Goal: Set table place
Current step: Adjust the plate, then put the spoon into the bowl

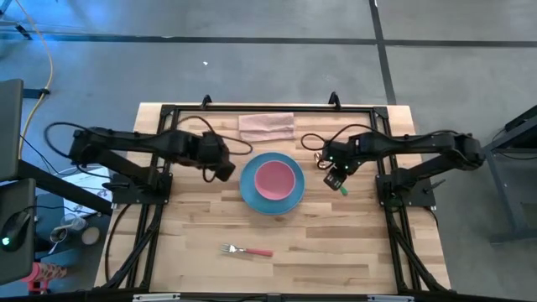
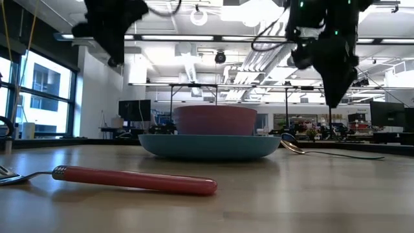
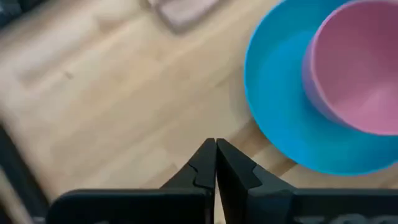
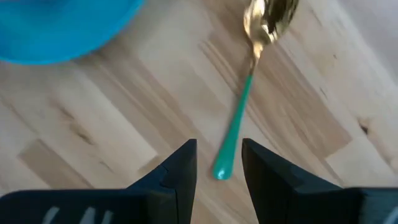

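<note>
A pink bowl (image 1: pixel 277 178) stands in a light-blue plate (image 1: pixel 252 195) at the middle of the table (image 1: pixel 201 226). A gold spoon with a green handle (image 4: pixel 239 118) lies flat on the table right of the plate. My right gripper (image 4: pixel 219 146) is open above the handle's free end, its fingers on either side, clear of the table in the low view (image 2: pixel 334 100). My left gripper (image 3: pixel 216 144) is shut and empty, hovering just left of the plate (image 3: pixel 280 106). A fork with a pink handle (image 1: pixel 248 250) lies near the table's front edge.
A folded pinkish-beige cloth (image 1: pixel 267 126) lies at the far edge behind the plate. The black rail frame (image 1: pixel 159 168) runs along the table's sides. Bare wood lies between the plate and the fork and at both front corners.
</note>
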You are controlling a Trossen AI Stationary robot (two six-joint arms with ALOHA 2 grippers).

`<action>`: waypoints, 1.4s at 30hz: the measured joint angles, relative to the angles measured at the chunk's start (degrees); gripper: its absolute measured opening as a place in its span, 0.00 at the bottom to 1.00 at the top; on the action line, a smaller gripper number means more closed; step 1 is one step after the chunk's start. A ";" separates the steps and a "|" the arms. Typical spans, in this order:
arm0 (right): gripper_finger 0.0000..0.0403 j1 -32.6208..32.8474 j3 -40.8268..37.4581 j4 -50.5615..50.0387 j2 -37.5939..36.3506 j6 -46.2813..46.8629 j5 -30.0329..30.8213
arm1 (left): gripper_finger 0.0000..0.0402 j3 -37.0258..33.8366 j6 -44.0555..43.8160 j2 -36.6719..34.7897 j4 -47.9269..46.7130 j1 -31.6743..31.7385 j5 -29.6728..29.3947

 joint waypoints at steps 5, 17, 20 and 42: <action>0.30 -2.39 -3.23 4.53 2.68 -0.82 -2.14 | 0.07 7.77 1.59 -0.60 -7.63 0.00 -4.51; 0.30 -6.32 -4.49 13.69 15.37 -6.62 3.00 | 0.32 11.23 2.20 -0.66 -11.34 0.00 -6.33; 0.30 -7.15 -4.49 14.79 18.41 -7.46 2.09 | 0.36 11.23 2.20 -0.66 -11.43 0.00 -6.21; 0.00 -10.79 2.50 -1.66 18.51 -16.14 -4.17 | 0.38 11.23 3.20 -0.66 -12.46 0.00 -3.04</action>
